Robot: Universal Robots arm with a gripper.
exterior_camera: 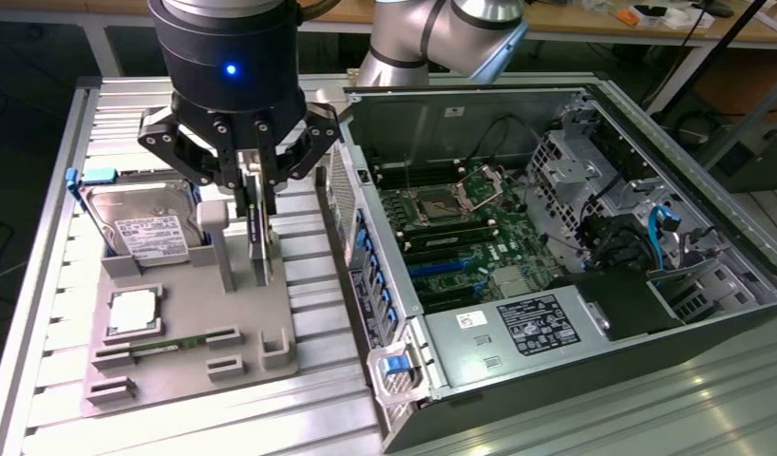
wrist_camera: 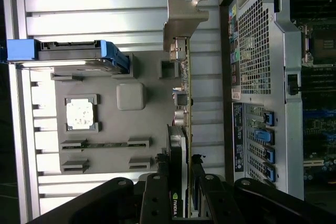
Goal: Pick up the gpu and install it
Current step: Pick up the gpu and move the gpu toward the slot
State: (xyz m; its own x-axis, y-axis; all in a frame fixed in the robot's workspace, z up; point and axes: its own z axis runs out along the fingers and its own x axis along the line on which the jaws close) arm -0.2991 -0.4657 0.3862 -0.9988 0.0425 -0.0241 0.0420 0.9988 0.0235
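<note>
The gripper (exterior_camera: 255,180) is closed narrowly on the top edge of the gpu (exterior_camera: 255,242). The card is held on its edge above the grey holder tray (exterior_camera: 186,366), beside the open computer case (exterior_camera: 642,313)

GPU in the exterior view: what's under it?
The grey fixture plate, with an empty grey stand below the lower edge of the gpu. The gripper clamps the gpu from above. That lower edge is clear of the stand, so the gpu is lifted.
</note>
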